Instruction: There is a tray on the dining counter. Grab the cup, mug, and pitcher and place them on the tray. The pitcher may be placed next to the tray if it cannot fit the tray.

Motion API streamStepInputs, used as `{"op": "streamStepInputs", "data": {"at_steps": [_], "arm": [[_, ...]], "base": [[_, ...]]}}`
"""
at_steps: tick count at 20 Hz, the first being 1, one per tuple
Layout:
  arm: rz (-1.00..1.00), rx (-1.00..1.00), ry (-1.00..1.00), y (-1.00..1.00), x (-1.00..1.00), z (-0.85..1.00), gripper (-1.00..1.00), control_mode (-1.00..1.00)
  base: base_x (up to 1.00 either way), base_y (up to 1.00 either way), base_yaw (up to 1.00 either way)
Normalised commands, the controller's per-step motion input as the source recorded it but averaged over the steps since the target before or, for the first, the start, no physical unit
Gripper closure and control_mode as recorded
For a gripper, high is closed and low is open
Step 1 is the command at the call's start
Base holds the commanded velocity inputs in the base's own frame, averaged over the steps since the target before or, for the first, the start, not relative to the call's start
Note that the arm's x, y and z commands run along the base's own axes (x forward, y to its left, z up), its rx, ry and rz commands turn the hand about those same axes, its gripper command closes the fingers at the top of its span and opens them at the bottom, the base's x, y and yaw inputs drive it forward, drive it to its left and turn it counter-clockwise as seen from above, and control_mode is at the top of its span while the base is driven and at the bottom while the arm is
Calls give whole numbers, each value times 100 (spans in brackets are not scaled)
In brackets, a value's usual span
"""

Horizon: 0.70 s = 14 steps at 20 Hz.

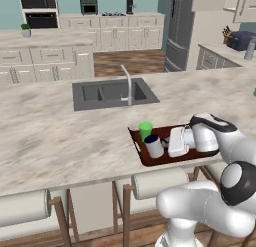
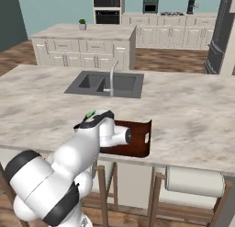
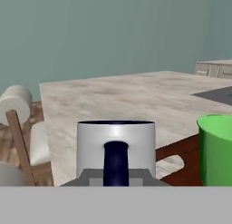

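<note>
While the fingers (image 3: 116, 175) pinch its handle, the mug (image 1: 154, 146) stands upright on the tray (image 1: 150, 161).

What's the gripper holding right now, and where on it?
The gripper is shut on the mug, gripping its dark side handle, seen end-on in the hand view. The mug is over the tray, beside the green cup.

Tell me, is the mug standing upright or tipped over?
Upright. The mug stands on the tray beside the green cup, and the hand view shows its rim level and handle vertical.
</note>
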Motion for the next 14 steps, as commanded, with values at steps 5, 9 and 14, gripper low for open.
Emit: {"op": "streamStepInputs", "data": {"at_steps": [5, 9, 14], "arm": [[0, 0, 0, 0, 16, -17, 100, -100], [0, 0, -2, 0, 25, -15, 100, -100], [0, 0, -4, 0, 28, -12, 100, -100]], "base": [[0, 0, 0], [0, 0, 0], [0, 0, 0]]}}
